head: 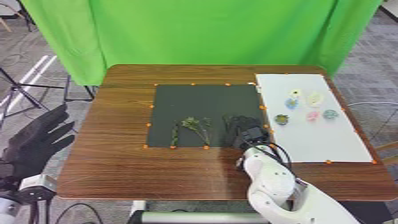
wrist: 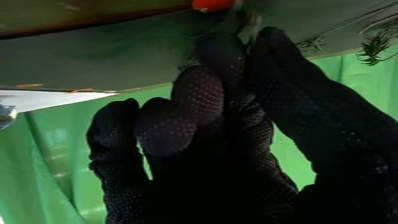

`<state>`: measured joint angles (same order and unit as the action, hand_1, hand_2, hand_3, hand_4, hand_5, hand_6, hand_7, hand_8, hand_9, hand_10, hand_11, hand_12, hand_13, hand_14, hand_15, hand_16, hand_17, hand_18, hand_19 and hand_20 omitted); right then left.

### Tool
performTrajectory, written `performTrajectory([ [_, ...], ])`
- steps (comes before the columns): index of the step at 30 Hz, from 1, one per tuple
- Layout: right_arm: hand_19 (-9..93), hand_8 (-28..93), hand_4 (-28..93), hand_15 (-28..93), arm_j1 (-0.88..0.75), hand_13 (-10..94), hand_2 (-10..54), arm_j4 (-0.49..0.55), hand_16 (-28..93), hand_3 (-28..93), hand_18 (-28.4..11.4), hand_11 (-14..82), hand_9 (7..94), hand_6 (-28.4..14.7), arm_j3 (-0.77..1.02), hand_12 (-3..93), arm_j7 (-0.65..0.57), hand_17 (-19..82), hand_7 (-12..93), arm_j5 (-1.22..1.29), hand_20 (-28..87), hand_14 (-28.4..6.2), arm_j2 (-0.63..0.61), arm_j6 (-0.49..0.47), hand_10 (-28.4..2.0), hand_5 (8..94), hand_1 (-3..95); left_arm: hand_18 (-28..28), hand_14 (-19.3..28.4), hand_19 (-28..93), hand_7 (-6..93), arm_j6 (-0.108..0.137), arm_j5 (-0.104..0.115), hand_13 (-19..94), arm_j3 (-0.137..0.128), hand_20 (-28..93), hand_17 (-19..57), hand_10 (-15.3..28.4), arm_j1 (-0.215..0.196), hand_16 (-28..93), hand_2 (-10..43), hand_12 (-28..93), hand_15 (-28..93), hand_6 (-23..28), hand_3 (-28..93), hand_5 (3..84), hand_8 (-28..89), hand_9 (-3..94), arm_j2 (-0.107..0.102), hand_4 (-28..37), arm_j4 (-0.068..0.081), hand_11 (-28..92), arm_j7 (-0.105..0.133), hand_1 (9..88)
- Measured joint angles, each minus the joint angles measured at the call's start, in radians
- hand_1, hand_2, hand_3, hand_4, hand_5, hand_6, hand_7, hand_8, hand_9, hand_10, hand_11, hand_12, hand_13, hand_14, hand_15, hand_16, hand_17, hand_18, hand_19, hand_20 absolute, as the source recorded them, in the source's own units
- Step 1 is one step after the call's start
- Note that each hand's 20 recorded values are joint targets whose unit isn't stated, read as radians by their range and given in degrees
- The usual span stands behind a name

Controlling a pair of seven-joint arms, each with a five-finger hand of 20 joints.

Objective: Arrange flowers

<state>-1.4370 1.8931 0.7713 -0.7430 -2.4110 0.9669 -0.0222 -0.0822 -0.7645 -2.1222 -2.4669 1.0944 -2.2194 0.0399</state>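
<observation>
Black mat (head: 200, 100), right fingers (head: 238, 125) pinched round stem (wrist: 255, 23)

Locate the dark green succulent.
In the head view, the dark green succulent lies on the white sheet, near its left edge, left of the pink flower.

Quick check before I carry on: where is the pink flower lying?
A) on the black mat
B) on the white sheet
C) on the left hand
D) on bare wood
B: the pink flower lies on the white sheet, between the dark green rosette and the blue-green rosette.
</observation>
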Motion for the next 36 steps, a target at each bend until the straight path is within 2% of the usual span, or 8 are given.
performTrajectory([
  [11,83,19,-25,85,-0.007,60,-9.5,0.007,38,82,-23.5,64.3,60.7,-2.5,0.023,47.6,-0.002,23,55,0.002,59,-12.8,-0.015,-0.031,-14.0,65.0,30.8,19.3,12.0,35,17.8,-0.001,0.000,15,-0.001,10,-11.9,8.8,-0.001,8,-6.5,20,13,1.4,69,24.4,-9,18.7,0.000,-28.3,0.000,10,-0.003,22.4],
  [15,85,-10,-23,87,-0.023,60,-9.3,0.034,37,82,-24.1,64.9,60.4,-2.7,0.055,49.1,-0.002,23,63,0.033,59,-13.0,-0.028,-0.041,-14.5,64.8,24.2,19.4,12.0,35,17.9,-0.002,0.000,15,-0.001,10,-11.9,8.8,-0.001,8,-6.5,20,13,1.4,69,24.4,-9,18.7,0.000,-28.3,0.000,9,-0.003,22.4],
  [22,85,-14,-24,86,-0.079,59,-8.3,0.168,38,79,-24.3,65.2,57.7,-4.6,0.170,51.3,0.007,23,65,0.222,59,-13.8,-0.052,-0.051,-15.7,60.0,17.5,19.4,12.1,35,17.9,-0.003,0.001,15,-0.002,10,-11.9,8.8,-0.002,8,-6.4,20,13,1.4,69,24.4,-9,18.7,0.001,-28.3,0.000,9,-0.004,22.4],
  [25,80,-17,-24,82,-0.103,51,-8.3,0.216,33,82,-23.2,57.4,46.5,-5.7,0.238,41.9,0.022,18,54,0.319,59,-14.2,-0.053,-0.036,-18.3,51.2,20.8,19.4,12.2,35,18.0,-0.004,0.001,15,-0.002,10,-11.9,8.8,-0.002,8,-6.3,20,13,1.4,69,24.4,-9,18.7,0.001,-28.3,0.000,9,-0.004,22.5],
  [28,78,-14,-25,77,-0.098,41,-9.4,0.209,24,85,-22.0,41.1,36.0,-7.6,0.251,30.9,0.032,14,38,0.332,58,-14.4,-0.066,0.054,-17.4,37.1,23.9,19.4,12.2,35,18.0,-0.004,0.001,15,-0.002,10,-11.9,8.8,-0.002,8,-6.2,20,13,1.4,69,24.4,-9,18.7,0.002,-28.3,0.000,9,-0.004,22.6],
  [31,74,-12,-24,68,-0.074,33,-9.4,0.151,18,88,-21.2,31.6,30.2,-7.9,0.236,28.8,0.024,12,33,0.221,56,-14.0,-0.094,0.136,-17.6,30.5,26.8,19.4,12.2,35,18.1,-0.004,0.001,15,-0.002,10,-11.9,8.9,-0.003,8,-6.1,20,13,1.4,69,24.4,-9,18.7,0.003,-28.3,0.000,10,-0.004,22.6],
  [34,68,-12,-21,58,-0.043,24,-8.9,0.065,16,90,-20.5,24.8,26.1,-7.7,0.228,28.0,-0.018,8,32,0.022,51,-14.5,-0.123,0.117,-18.2,28.2,29.1,19.3,12.2,35,18.1,-0.004,0.001,15,-0.002,10,-11.9,8.8,-0.004,7,-6.1,20,13,1.4,69,24.4,-9,18.8,0.004,-28.2,-0.001,10,-0.004,22.5],
  [36,67,-12,-21,56,-0.029,22,-8.7,0.024,16,90,-20.4,23.5,25.1,-7.6,0.242,28.3,-0.045,6,31,-0.033,50,-14.5,-0.135,0.059,-18.3,27.1,30.3,19.3,12.2,35,18.0,-0.004,0.001,15,-0.002,10,-11.9,8.8,-0.005,7,-6.0,20,13,1.5,69,24.5,-9,18.8,0.006,-28.2,-0.001,10,-0.004,22.5],
])
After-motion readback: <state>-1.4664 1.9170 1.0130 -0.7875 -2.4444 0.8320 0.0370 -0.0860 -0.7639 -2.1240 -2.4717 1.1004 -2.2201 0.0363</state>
